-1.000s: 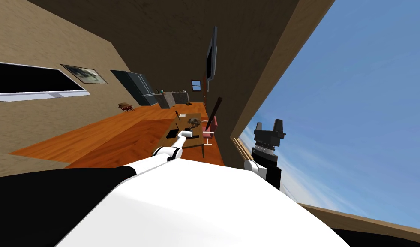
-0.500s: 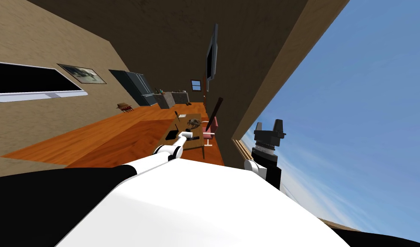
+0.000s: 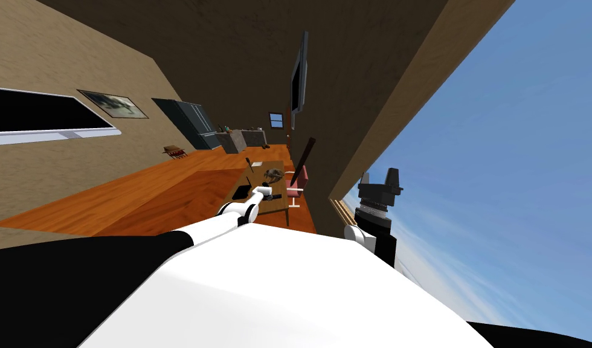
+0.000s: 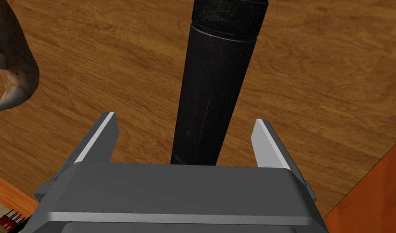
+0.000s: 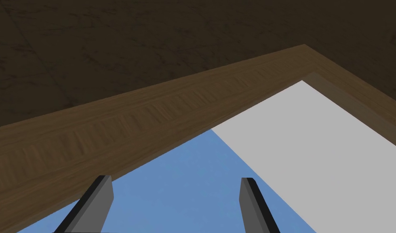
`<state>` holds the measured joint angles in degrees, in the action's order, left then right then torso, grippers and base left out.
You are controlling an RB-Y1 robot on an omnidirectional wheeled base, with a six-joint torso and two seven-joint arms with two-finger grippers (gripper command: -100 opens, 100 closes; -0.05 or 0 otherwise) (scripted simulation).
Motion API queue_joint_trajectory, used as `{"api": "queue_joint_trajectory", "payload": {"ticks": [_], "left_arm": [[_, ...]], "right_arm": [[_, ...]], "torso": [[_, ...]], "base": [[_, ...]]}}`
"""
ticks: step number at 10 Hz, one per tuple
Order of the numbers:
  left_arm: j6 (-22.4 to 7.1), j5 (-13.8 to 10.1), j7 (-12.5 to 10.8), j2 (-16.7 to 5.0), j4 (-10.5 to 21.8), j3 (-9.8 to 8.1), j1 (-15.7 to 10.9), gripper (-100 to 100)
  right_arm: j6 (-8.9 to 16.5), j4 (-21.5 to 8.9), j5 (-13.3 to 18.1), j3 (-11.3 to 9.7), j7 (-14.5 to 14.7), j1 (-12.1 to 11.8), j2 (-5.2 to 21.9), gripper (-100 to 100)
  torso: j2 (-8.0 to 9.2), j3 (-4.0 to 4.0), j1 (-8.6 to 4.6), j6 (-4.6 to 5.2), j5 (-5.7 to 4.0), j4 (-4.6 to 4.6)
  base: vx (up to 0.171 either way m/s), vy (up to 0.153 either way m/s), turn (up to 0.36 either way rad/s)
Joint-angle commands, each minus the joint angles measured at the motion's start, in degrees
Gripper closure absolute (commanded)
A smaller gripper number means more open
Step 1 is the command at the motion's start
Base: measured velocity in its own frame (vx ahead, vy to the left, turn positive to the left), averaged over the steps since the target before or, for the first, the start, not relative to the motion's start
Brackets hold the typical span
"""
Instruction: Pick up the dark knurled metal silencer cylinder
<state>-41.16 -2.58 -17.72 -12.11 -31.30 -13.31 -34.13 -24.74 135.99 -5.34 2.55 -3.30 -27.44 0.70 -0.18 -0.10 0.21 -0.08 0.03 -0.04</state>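
A pale, curved piece of bone [image 4: 11, 68] lies on the wooden surface [image 4: 314, 81], off to one side of the left hand [image 4: 184, 119]. That hand is released. Its two grey fingers [image 4: 102, 135] stand wide apart on either side of the dark silencer cylinder [image 4: 211, 81], with a gap on each side and neither finger touching it. The cylinder lies flat on the surface and runs straight away from the hand to a wider collar at its far end. Close by is a corner of the surface, with orange floor [image 4: 375, 194] beyond. Further right, the right hand [image 5: 175, 180] is raised beside the window, its fingers spread and nothing between them.
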Motion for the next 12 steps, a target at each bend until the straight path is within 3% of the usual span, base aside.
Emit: {"api": "queue_joint_trajectory", "payload": {"ticks": [1, 3, 5, 6, 7, 11, 12], "left_arm": [[0.3, -0.1, -0.1, -0.2, 1.9, -0.04, -0.9, -100], [-1.5, -0.6, -0.7, -0.1, 4.5, -0.04, -1.3, -100], [-1.0, -0.6, -0.7, -0.3, 5.9, -0.08, -2.3, -100], [-0.5, -0.6, -0.7, -0.3, 6.5, -0.1, -2.5, 0], [1.0, -0.7, -0.5, -0.1, 7.0, 0.03, -1.4, -100], [3.1, -0.9, -0.1, 0.0, 8.4, 0.09, -0.9, -100], [2.9, -0.9, -0.1, 0.0, 8.0, 0.11, -0.7, 100]], "right_arm": [[0.0, 0.0, 0.0, 0.0, 0.0, 0.0, 0.0, 0], [0.0, 0.0, 0.0, 0.0, 0.0, 0.0, 0.0, 0], [0.0, 0.0, 0.0, 0.0, 0.0, 0.0, 0.0, 0], [0.0, 0.0, 0.0, 0.0, 0.0, 0.0, 0.0, 0], [0.0, 0.0, 0.0, 0.0, 0.0, 0.0, 0.0, 0], [0.0, 0.0, 0.0, 0.0, 0.0, 0.0, 0.0, 0], [0.0, 0.0, 0.0, 0.0, 0.0, 0.0, 0.0, 0]], "torso": [[0.0, 0.0, 0.0, 0.0, 0.0, 0.0], [0.08, 0.05, -0.09, 0.01, -0.02, 0.02], [0.01, 0.0, -0.04, 0.01, -0.01, 0.0], [0.12, 0.06, -0.09, 0.01, -0.02, 0.02], [0.19, 0.11, -0.13, 0.01, -0.03, 0.04], [0.04, 0.02, -0.11, 0.01, -0.03, 0.01], [0.14, 0.08, -0.13, 0.01, -0.03, 0.03]], "base": [[0.033, 0.013, 0.003], [0.056, 0.025, -0.004], [0.041, 0.021, -0.001], [0.0, 0.0, 0.0], [0.052, -0.006, 0.007], [0.052, 0.005, 0.006], [0.0, 0.0, 0.0]]}}
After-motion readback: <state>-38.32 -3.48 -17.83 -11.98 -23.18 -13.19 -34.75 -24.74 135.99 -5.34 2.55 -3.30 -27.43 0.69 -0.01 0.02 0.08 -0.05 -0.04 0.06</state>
